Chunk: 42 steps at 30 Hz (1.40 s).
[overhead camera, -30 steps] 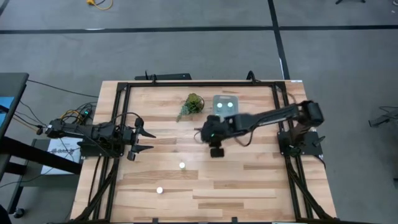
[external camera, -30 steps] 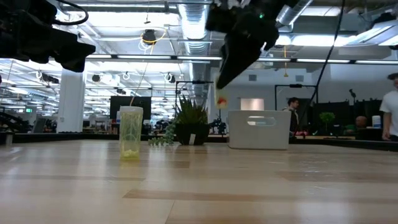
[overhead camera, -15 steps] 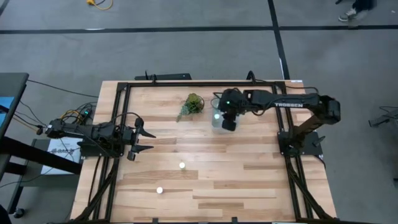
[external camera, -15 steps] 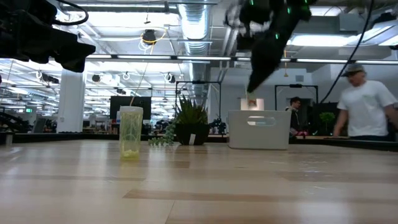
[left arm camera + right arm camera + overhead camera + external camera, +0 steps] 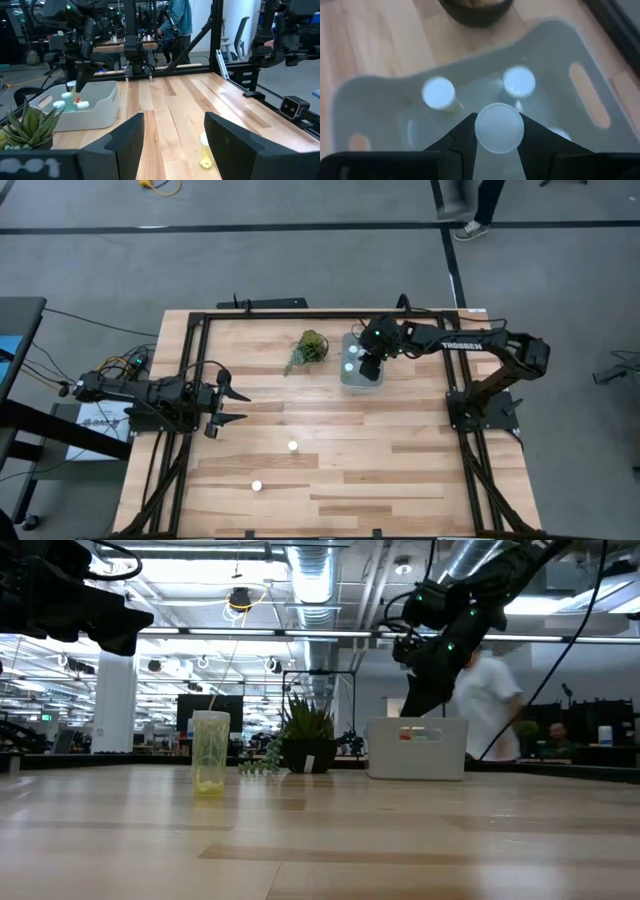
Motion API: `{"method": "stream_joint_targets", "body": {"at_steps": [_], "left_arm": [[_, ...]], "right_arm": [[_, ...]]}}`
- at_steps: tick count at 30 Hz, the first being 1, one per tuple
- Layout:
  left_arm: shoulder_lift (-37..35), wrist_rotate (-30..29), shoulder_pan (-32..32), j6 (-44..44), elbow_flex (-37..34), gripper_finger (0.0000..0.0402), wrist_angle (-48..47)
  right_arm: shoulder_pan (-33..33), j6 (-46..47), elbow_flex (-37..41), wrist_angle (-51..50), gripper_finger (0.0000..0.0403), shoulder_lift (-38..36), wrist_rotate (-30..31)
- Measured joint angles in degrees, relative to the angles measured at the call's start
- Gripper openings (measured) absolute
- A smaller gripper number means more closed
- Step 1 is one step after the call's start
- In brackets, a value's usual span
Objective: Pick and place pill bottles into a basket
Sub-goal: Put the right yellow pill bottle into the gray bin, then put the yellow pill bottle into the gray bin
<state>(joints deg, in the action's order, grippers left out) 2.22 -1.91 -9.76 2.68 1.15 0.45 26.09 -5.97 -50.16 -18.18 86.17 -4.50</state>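
Note:
My right gripper is over the pale blue-grey basket at the table's far side, shut on a white-capped pill bottle. In the low view it reaches down behind the basket's near wall. Three other bottles stand inside the basket. Two more bottles stand on the table near the front. My left gripper is open and empty at the table's left side. My right gripper pinches the bottle between its two fingers, one on each side just under the white cap. The fingers come from above, pointing down. The bottle stays upright inside the basket's opening; whether its base touches the basket floor is hidden.
A green plant sprig lies just left of the basket. A black frame runs around the table's edges. The nearer loose bottle shows in the left wrist view and in the low view. People move in the room behind.
My right gripper has carried the bottle from the table's middle toward the far edge to above the basket, then gone down into it, still shut on the bottle. The bottle has stayed upright.

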Motion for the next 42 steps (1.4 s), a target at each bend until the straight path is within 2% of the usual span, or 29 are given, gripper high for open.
{"method": "stream_joint_targets", "body": {"at_steps": [11, 20, 30, 34, 42], "left_arm": [[0.0, 0.0, 0.0, -0.5, 0.0, 0.0199, 0.0], [0.0, 0.0, 0.0, -0.5, 0.0, 0.0199, 0.0], [0.0, 0.0, 0.0, 0.0, 0.0, 0.0199, 0.0], [0.0, 0.0, 0.0, -0.5, 0.0, 0.0199, 0.0], [0.0, 0.0, 0.0, -0.5, 0.0, 0.0199, 0.0]], "right_arm": [[0.1, 1.0, 2.4, 1.4, 0.0114, 1.3, -0.1], [-1.6, 1.0, 2.4, 4.7, 0.0114, 6.3, -0.1], [-1.7, 1.1, 2.3, 5.2, 0.0116, 6.6, 0.0], [-1.7, 1.7, 2.3, 5.1, 0.0142, 6.5, 0.0], [-1.8, 2.5, 2.3, 5.0, 0.0234, 6.5, 0.0]]}}
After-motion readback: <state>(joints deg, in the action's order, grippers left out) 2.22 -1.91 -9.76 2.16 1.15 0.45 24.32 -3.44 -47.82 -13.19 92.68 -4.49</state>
